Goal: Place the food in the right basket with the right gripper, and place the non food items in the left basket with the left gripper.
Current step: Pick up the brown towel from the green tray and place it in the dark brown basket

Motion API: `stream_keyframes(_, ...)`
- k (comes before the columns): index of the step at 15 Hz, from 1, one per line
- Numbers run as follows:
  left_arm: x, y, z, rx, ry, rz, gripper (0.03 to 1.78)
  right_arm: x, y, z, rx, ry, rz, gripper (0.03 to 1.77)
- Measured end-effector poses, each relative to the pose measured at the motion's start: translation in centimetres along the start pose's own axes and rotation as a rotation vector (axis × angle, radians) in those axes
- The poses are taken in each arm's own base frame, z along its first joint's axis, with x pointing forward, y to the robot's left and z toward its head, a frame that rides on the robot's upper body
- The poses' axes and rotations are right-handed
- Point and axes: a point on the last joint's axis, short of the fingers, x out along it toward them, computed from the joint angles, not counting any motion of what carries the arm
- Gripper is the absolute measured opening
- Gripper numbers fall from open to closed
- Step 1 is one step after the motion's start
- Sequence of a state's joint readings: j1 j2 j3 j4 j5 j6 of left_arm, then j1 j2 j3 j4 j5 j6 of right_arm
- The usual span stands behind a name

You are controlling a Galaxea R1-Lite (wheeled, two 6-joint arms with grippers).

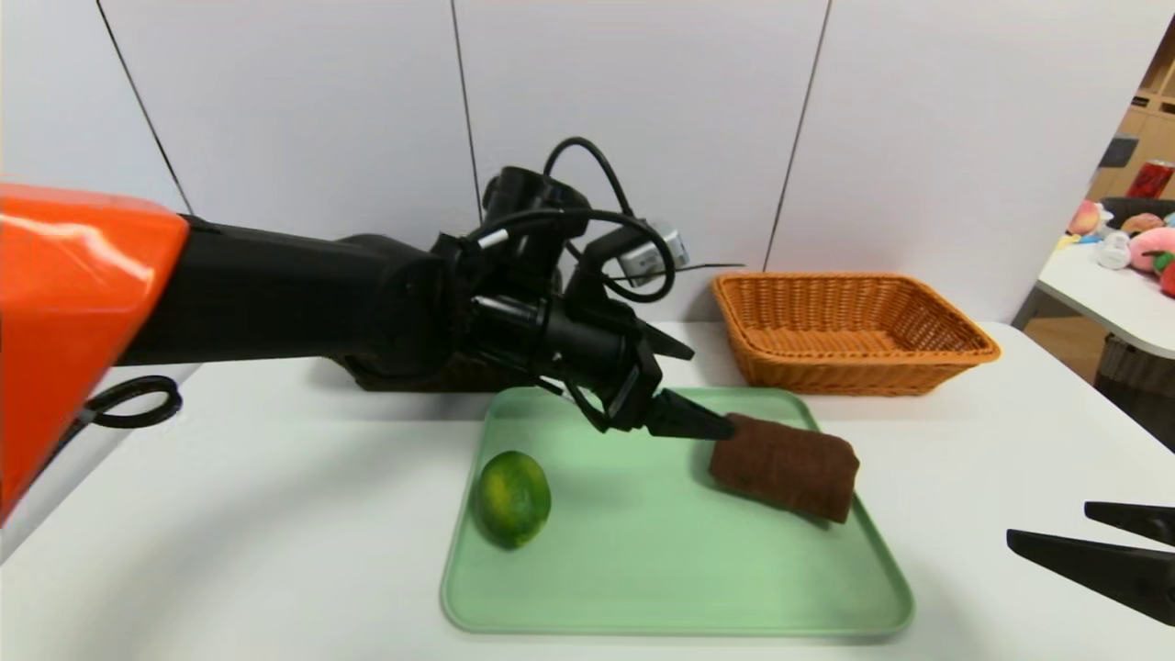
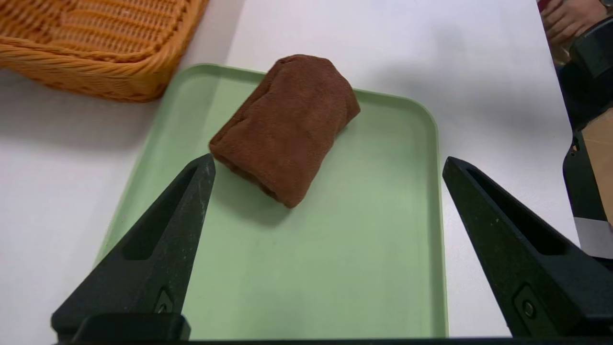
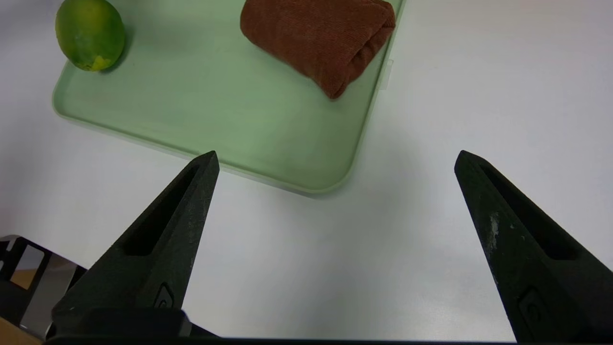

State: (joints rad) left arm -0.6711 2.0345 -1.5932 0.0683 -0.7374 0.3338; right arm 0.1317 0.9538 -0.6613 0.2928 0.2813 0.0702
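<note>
A brown rolled towel (image 1: 785, 466) lies on the right side of the green tray (image 1: 643, 569). A green lime (image 1: 511, 498) sits on the tray's left side. My left gripper (image 1: 711, 390) reaches across over the tray and is open, one fingertip right at the towel's near end (image 2: 287, 124), nothing between the fingers (image 2: 158, 239). An orange wicker basket (image 1: 854, 330) stands behind the tray on the right. The left basket is hidden behind my left arm. Near the table's front right edge my right gripper (image 1: 1046, 523) is open and empty; its wrist view shows the lime (image 3: 90, 33) and towel (image 3: 318, 38).
The white table (image 1: 229, 514) ends close to a panelled wall behind the baskets. A black cable loop (image 1: 138, 404) hangs at the left edge. A second table with plush toys (image 1: 1129, 248) stands off to the far right.
</note>
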Motion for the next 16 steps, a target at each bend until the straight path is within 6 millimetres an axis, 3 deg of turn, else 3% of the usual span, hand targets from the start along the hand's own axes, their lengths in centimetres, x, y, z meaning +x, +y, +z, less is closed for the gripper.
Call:
stream_keyframes(6,5.8,0.5,-1.3,0.057,-0.04,-0.085,1.69,-0.1,0.0,-0.5,0.003,0.005,-0.003,1.7)
stream_keyframes(16,11.4,2.8,-3.8,0.093,-0.041,-0.122,1.69,0.3,-0.3,-1.1,0.016,0.027,-0.013,1.7)
